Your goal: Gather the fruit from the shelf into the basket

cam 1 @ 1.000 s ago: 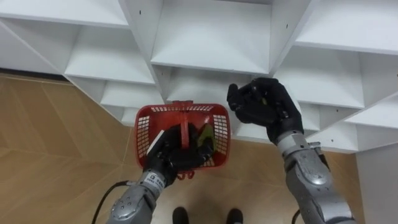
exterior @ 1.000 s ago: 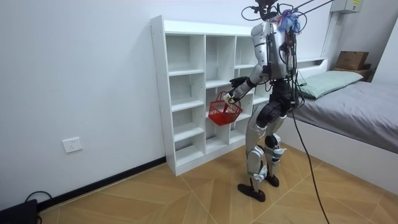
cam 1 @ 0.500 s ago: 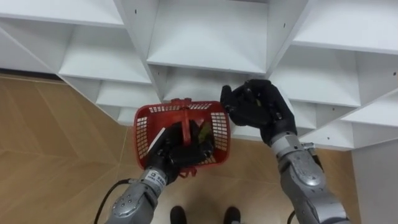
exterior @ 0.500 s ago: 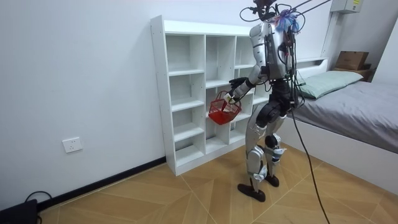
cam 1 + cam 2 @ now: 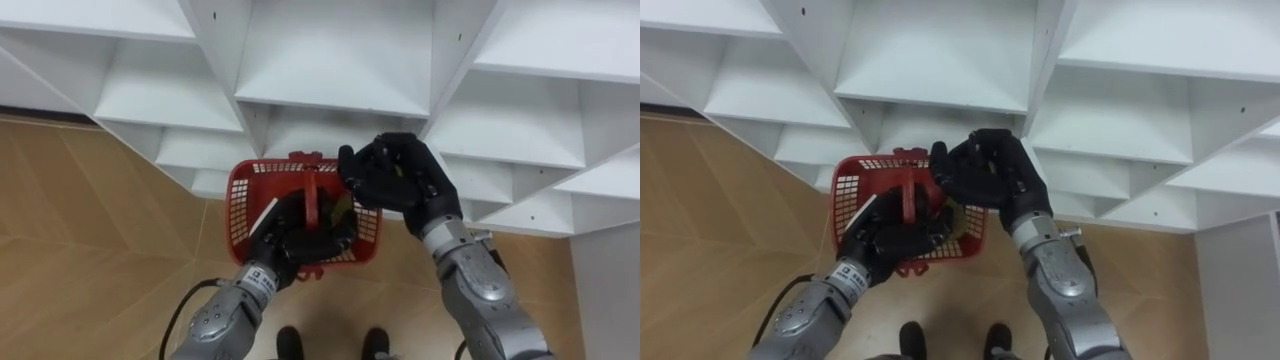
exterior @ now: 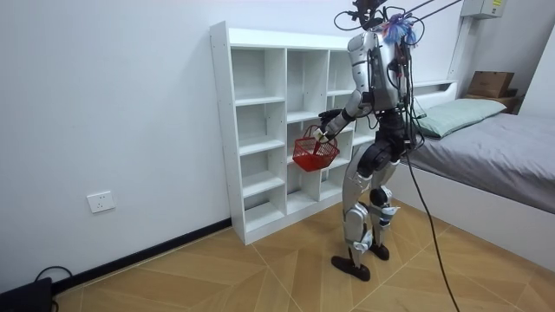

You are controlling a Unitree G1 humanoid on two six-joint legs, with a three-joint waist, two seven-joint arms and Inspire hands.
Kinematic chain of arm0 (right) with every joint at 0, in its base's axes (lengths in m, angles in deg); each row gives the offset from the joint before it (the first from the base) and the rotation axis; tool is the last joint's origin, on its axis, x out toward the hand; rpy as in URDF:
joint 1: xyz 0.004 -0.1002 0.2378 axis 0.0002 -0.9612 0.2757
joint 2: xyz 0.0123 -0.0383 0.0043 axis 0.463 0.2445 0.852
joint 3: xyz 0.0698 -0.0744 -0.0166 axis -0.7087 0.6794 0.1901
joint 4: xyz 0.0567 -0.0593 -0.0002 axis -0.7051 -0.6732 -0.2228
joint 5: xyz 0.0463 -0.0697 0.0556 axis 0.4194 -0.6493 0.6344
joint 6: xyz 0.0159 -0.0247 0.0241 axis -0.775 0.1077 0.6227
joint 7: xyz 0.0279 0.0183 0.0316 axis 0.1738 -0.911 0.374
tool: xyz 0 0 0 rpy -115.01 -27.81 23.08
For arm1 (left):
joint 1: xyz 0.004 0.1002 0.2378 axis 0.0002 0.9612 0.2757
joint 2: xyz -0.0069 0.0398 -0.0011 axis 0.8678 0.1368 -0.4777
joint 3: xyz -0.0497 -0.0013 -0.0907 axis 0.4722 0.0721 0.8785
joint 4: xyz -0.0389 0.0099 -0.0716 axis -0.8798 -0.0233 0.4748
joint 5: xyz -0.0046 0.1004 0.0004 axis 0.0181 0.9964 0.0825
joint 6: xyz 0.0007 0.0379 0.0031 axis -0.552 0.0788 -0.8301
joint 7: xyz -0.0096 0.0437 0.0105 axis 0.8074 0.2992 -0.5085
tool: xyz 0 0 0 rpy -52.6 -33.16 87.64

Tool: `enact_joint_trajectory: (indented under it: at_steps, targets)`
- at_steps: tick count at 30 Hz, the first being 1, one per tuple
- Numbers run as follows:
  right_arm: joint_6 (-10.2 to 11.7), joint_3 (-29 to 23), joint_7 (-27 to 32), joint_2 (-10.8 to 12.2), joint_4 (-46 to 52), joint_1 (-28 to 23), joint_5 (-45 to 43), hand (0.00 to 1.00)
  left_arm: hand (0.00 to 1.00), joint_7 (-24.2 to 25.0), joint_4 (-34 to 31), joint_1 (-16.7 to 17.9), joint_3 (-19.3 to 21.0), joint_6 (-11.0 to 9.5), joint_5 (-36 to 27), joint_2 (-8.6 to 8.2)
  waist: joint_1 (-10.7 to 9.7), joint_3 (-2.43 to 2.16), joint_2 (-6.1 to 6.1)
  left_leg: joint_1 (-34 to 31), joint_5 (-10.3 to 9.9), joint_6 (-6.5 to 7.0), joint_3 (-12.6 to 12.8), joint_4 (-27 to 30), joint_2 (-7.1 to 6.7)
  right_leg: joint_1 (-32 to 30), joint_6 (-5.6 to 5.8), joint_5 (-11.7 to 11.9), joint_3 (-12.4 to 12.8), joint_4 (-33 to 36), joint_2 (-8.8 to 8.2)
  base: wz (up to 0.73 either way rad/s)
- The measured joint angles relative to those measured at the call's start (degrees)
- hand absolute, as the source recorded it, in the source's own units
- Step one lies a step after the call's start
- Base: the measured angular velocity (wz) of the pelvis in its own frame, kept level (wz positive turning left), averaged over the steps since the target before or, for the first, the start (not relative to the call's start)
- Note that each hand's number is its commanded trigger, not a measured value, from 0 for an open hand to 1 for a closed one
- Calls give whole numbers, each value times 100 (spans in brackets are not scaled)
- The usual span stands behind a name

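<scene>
Showing the fruit (image 5: 399,172) almost wholly hidden: only a greenish sliver appears between the fingers of the right hand (image 5: 395,180), which are curled tight round it. What kind of fruit it is cannot be told. The right hand hangs at the far right corner of the red basket (image 5: 243,212), overlapping its rim, and covers that corner.

The left hand (image 5: 298,243) carries the basket in the air, its fingers clamped on the upright red handle (image 5: 310,192). This hand and the handle hide much of the basket's inside. A dark greenish shape (image 5: 340,207) lies within, just right of the handle; it is too covered to name. The mesh walls show plainly on the left and near sides.

Behind and above both hands stands the white closet (image 5: 340,60), its open compartments bare where they can be seen. The lowest shelves are cut off by the basket and the forearms. The wooden floor (image 5: 90,240) lies below.

In the room view the robot stands upright close before the closet (image 6: 260,130), toward its right columns, with the basket (image 6: 314,154) held at hip height against the shelves. A bed (image 6: 503,165) stands behind the robot at the room view's right, and a wall socket (image 6: 101,202) sits low on the wall at the left.
</scene>
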Motion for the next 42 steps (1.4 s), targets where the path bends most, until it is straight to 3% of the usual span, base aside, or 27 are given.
enact_joint_trajectory:
  at_steps: [7, 9, 11, 13, 14, 16, 18, 20, 33, 42]
  targets:
    - [0, 36, -111, 53, 0, 2, -3, 100, 100, 9, 0, -2, -14, 0, -4, -130, 10, -4, 8, 1, 1, 0, 1, 16, -1, 7, 0, 1, -2, 3, 1, 0]
    - [0, 75, -108, 72, 0, 2, -40, 88, 100, 21, -1, -11, -54, -1, -5, -143, 6, -5, 9, 0, 1, 0, 0, 16, -1, 7, 0, 1, -3, 3, 1, 0]
    - [2, 85, -92, 104, 1, 1, -155, 83, 100, 22, -19, -8, -63, 0, -4, -156, 5, -6, 10, -2, 1, 0, 0, 19, -1, 7, 0, 1, -2, 3, 0, 0]
    - [8, 84, -51, 129, 5, 5, -255, 71, 100, 22, -19, -8, -61, 0, -4, -157, 5, -8, 13, -3, 1, 0, 0, 25, -1, 7, 0, 1, -2, 4, 0, 0]
    - [8, 84, -47, 138, 5, 4, -260, 60, 100, 22, -19, -8, -60, 0, -4, -157, 5, -8, 13, -3, 1, 0, 0, 27, -1, 7, 0, 1, -1, 5, 0, 0]
    - [20, 71, -46, 165, 8, 9, -273, 51, 100, 22, -22, -9, -56, 0, -5, -157, -1, -11, 17, -8, 1, 0, 0, 43, 0, 7, 0, 1, 2, 11, 0, 0]
    - [43, 72, -47, 168, 8, 25, -273, 16, 100, 22, -24, -12, -43, 0, -4, -157, -1, -13, 17, -11, 1, 1, -1, 58, 1, 6, 0, 1, 2, 21, -3, 0]
    - [85, 74, -12, 159, 7, 46, -273, 0, 100, 22, -29, -16, -39, 0, -8, -157, 0, -14, 15, -7, 1, 1, 2, 66, 1, 6, 0, 1, 5, 38, -7, 0]
    - [97, 34, 180, 83, 19, 48, -353, 0, 100, 168, -210, -20, -13, 26, -567, -132, -21, -62, -17, 49, 3, 5, 44, 122, 15, 33, -10, 14, 69, 107, 2, -2]
    - [110, 26, 157, 81, 34, 50, -407, 0, 100, 234, -212, -22, -9, 26, -615, -95, -24, -63, -17, 43, 3, 5, 45, 122, 20, 32, -10, 14, 69, 101, 6, 0]
